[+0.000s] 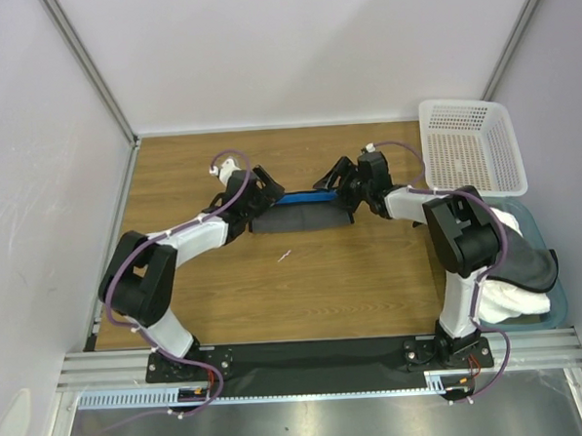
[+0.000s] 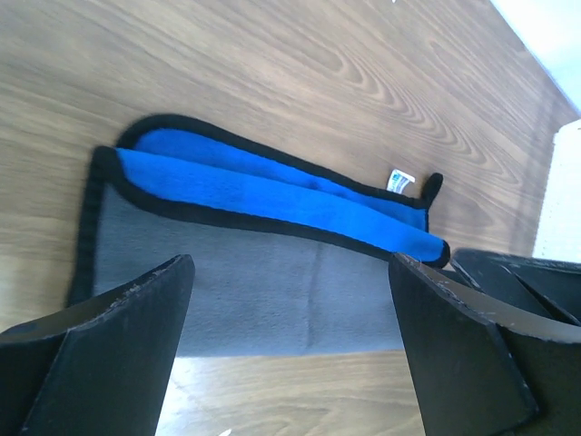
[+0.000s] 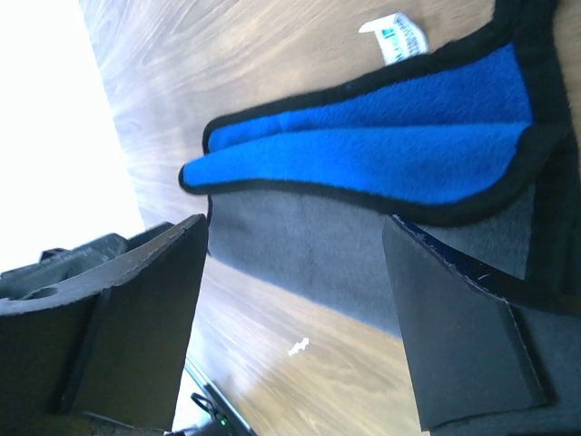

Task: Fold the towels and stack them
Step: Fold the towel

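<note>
The small dark grey towel [image 1: 296, 218] lies flat at the middle of the wooden table, its far long edge turned over to show a blue strip [image 1: 305, 197]. My left gripper [image 1: 263, 198] is open and empty over its left end. My right gripper [image 1: 342, 192] is open and empty over its right end. In the left wrist view the grey cloth [image 2: 263, 291] and blue fold [image 2: 272, 193] lie beyond the spread fingers [image 2: 100, 354]. The right wrist view shows the same towel [image 3: 300, 241] with a white label [image 3: 399, 36]. The large white towel [image 1: 515, 302] sits in a bin at the right. No yellow towel shows.
A white perforated basket [image 1: 471, 145] stands at the back right corner. A blue-grey bin [image 1: 558, 292] at the right edge holds the white towel with a dark cloth [image 1: 530, 264] draped on it. A small white scrap [image 1: 285, 255] lies on the table.
</note>
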Controlling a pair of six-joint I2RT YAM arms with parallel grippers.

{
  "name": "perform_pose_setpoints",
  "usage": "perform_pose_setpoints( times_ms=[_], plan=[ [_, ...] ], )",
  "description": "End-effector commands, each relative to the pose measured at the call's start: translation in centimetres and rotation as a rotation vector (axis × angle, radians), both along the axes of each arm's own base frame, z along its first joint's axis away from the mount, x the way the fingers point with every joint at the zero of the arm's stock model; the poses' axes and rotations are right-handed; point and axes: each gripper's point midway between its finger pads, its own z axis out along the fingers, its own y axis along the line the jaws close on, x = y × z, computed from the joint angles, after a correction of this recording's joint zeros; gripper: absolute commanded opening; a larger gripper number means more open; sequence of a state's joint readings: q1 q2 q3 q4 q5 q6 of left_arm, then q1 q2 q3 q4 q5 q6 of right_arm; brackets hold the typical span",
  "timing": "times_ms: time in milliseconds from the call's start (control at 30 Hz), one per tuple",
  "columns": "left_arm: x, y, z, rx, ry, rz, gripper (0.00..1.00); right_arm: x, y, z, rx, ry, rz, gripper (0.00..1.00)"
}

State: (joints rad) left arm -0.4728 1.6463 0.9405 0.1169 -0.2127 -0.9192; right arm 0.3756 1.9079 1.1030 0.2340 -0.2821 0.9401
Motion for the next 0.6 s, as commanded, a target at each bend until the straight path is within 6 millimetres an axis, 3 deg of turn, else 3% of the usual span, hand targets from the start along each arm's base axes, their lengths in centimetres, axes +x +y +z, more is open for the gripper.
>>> perform_pose_setpoints(
  times_ms=[0,233,567],
  plan=[
    [0.4,-1.9,-0.7,-0.099,0.004,-0.028,0.94,1.9,0.6,-0.3,0.055,-0.023,-0.056,0.83],
    [-0.2,-1.9,-3.0,-0.085,0.04,-0.042,0.94,3.0,1.0,-0.6,0.058,-0.024,-0.078,0.83],
    [-1.7,-1.1,-5.8,-0.045,0.099,-0.042,0.94,5.7,1.6,1.0,0.069,-0.087,-0.112,0.82]
  ],
)
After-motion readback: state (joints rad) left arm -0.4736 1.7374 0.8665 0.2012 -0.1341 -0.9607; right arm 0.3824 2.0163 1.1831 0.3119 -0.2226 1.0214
